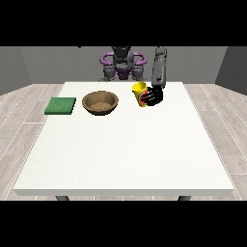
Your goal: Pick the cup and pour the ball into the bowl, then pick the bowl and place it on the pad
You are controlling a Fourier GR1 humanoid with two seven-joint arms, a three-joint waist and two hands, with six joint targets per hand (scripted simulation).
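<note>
Yellow cup [139, 92] in the hand [154, 96] at the view's right.
Fingers curl round it; brown bowl [100, 102] and green pad [61, 106] sit apart on the bench [125, 149].

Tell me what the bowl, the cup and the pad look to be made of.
The bowl looks like wood: matte brown, with a mottled inside. The cup looks like smooth yellow plastic, with a red pattern on its side, though glazed ceramic is possible; the hand at the view's right is wrapped round it. The pad is flat, dull green, perhaps foam or cloth; I cannot tell which.
</note>
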